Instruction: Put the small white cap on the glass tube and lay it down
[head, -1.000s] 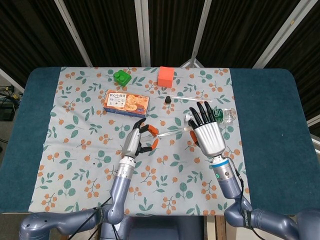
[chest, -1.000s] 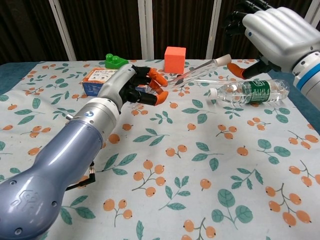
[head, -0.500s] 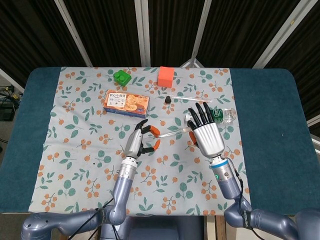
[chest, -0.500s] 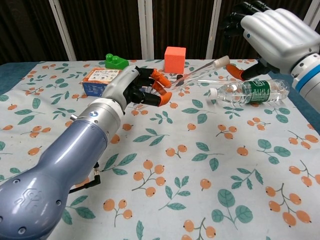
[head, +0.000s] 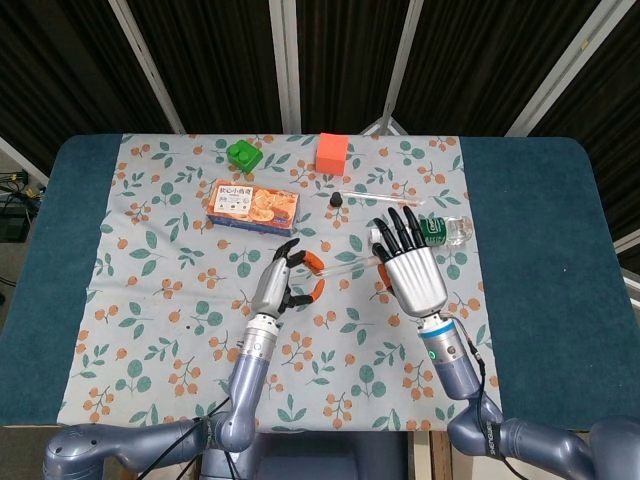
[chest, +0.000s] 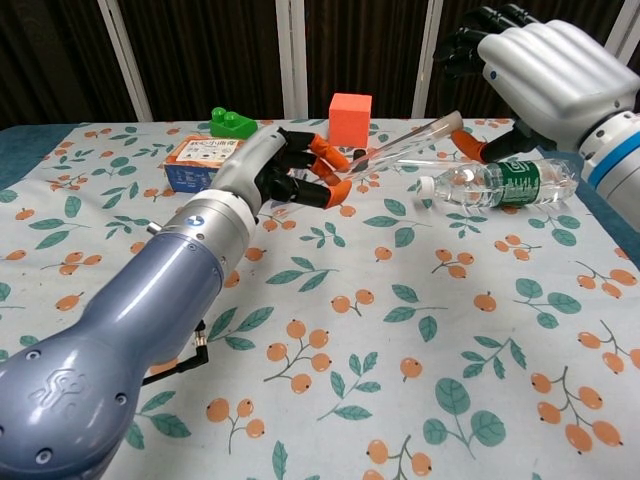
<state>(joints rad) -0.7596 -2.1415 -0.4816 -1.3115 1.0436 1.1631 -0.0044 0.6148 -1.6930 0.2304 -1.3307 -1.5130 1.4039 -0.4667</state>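
Chest view shows the left hand (chest: 296, 172) pinching the glass tube (chest: 405, 146) aloft, slanting rightward; the right hand (chest: 535, 62) hovers at its far end, fingers spread, empty.

- Block (head: 243, 155) and cube (head: 331, 152) sit along the cloth's (head: 150, 300) far edge.
- Box (head: 252, 204) lies nearer, left of the bottle (head: 445, 231).

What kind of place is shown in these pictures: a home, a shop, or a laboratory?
Probably a robot test station in a lab, not a home. A table with a leaf-and-fruit cloth stands before black curtains on metal frames. The unrelated props, an orange cube and a green block, suggest staged practice.
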